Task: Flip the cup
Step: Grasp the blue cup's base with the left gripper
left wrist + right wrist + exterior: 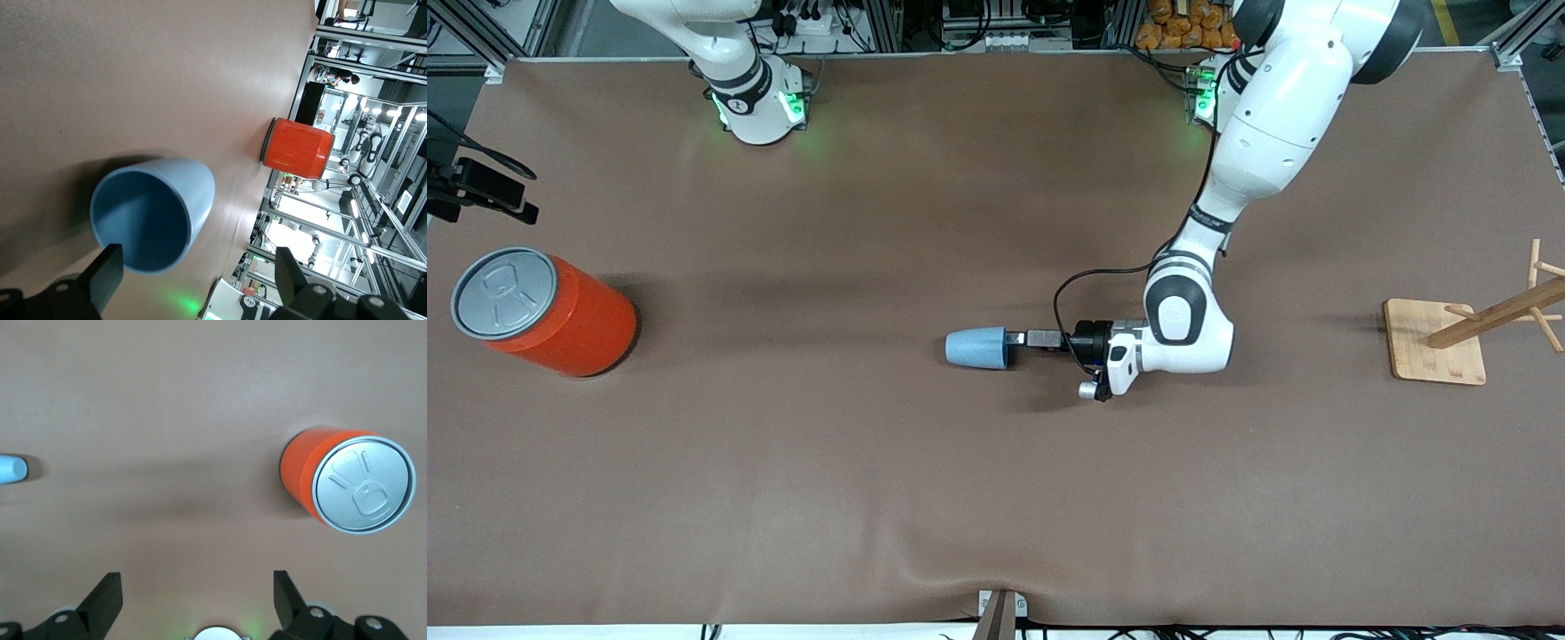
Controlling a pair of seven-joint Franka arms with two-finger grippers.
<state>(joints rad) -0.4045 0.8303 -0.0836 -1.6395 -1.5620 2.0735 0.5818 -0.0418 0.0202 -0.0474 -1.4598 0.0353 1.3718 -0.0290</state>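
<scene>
With our left gripper [1016, 338] spread at the light blue cup [976, 348] lying sideways, a nudge could roll it away.

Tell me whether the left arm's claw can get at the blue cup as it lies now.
Probably yes. The cup lies on its side with its mouth facing the left claw, whose open fingers sit right at the rim; nothing stands between them.

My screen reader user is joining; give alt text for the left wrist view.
A light blue cup lies on its side on the brown table, its mouth facing the open left gripper. An orange can stands farther off.
</scene>
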